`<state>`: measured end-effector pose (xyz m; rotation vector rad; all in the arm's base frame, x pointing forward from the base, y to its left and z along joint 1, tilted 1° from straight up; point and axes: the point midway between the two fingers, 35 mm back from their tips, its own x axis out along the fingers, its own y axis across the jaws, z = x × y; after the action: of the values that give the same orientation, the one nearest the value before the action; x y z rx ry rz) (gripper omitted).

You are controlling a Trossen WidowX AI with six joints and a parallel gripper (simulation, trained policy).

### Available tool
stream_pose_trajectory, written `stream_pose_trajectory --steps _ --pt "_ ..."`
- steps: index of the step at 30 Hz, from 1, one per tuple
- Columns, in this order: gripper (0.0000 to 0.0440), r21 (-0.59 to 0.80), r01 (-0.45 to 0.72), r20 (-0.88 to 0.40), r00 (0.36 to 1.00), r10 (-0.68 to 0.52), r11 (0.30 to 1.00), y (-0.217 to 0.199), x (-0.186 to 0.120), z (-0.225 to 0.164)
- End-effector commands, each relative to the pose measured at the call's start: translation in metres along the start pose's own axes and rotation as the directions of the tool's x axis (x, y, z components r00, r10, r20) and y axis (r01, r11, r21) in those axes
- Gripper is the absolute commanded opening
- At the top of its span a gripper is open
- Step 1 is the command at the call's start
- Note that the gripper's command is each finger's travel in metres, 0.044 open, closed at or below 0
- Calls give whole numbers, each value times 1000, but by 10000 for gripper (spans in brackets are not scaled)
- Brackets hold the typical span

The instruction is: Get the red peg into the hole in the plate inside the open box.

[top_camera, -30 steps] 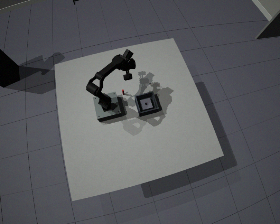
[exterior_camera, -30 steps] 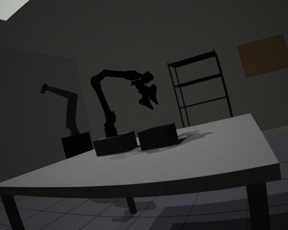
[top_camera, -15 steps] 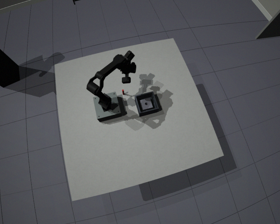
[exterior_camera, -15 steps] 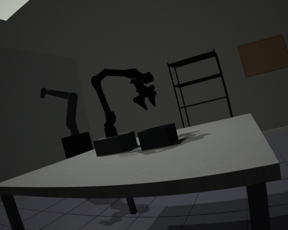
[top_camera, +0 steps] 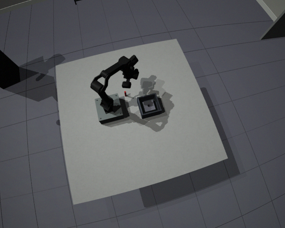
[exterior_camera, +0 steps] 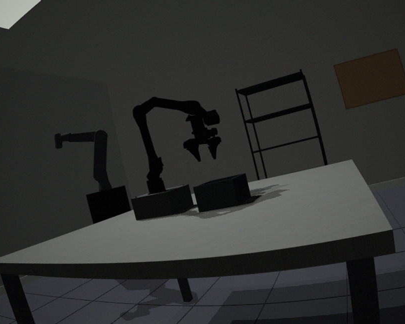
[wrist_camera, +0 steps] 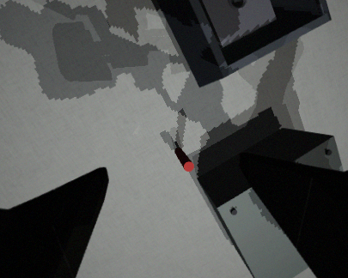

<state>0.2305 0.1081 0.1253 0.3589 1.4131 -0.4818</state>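
Note:
The red peg [top_camera: 125, 93] [wrist_camera: 188, 166] stands upright on the table, beside a corner of the arm's base block. The open dark box [top_camera: 151, 114] [exterior_camera: 222, 193] [wrist_camera: 207, 73] stands farther from the base. In it lies a light plate [top_camera: 145, 108] [wrist_camera: 256, 19] with a dark hole [top_camera: 148, 105] [wrist_camera: 238, 3], which is empty. My gripper [exterior_camera: 207, 160] [wrist_camera: 174, 166] is open and empty, pointing down high above the table. In the wrist view the peg's red top shows between the fingertips, nearer the right one. The peg is hidden in the exterior view.
The arm's base block [top_camera: 100, 107] [exterior_camera: 152, 209] [wrist_camera: 263, 240] is close beside the peg, on the right in the wrist view. Shadows of the arm fall on the table [top_camera: 137, 152] [exterior_camera: 265, 223] around the box. A shelf rack [exterior_camera: 279, 113] stands behind the table.

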Motion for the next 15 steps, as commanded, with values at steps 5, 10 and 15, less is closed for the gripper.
stream_pose_trajectory --steps 5,10,15 --pt "432 114 167 -80 984 -159 979 -22 35 -17" --pt "421 185 231 -110 971 -214 955 -30 53 -25" --pt "414 245 265 -124 963 -241 933 -33 73 -31"
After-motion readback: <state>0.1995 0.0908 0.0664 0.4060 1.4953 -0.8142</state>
